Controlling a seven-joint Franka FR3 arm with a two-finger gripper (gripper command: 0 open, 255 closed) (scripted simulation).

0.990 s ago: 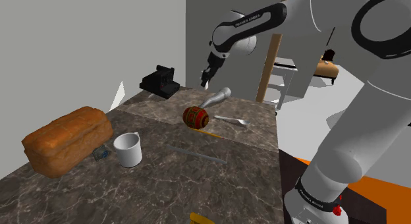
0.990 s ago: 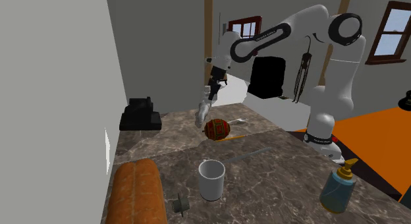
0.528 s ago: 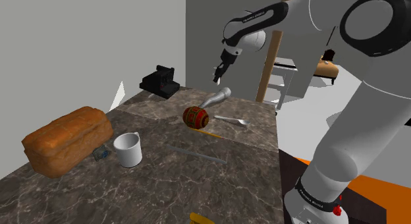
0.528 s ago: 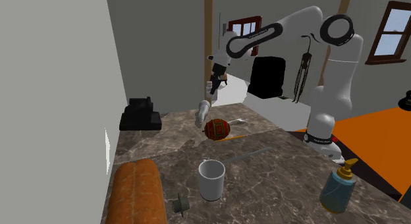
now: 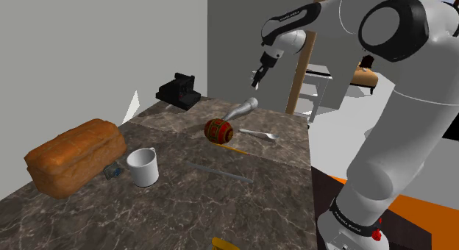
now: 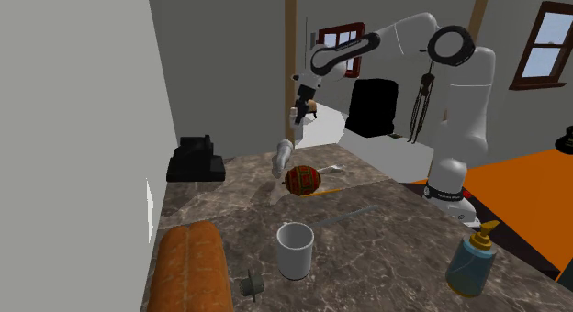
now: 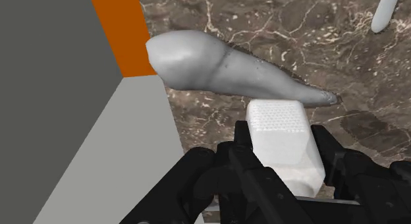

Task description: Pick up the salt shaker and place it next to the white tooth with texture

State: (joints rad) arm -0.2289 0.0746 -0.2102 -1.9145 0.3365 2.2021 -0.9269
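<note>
Gripper (image 7: 282, 142) closed partway onto white salt shaker (image 7: 280, 124), fingers clasping it on both sides, perforated end pointing away from hand. Held in air over far end of marble table (image 5: 191, 204). Below it: grey tapered tooth (image 7: 217, 61) lying on its side, not touching shaker. Red patterned barrel (image 5: 218, 129) near tooth; spoon (image 5: 259, 134) just beside barrel

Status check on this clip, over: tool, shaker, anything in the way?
Tool shut on white salt shaker, above the counter. Grey tooth lying on the marble just below. Nothing between them.
</note>
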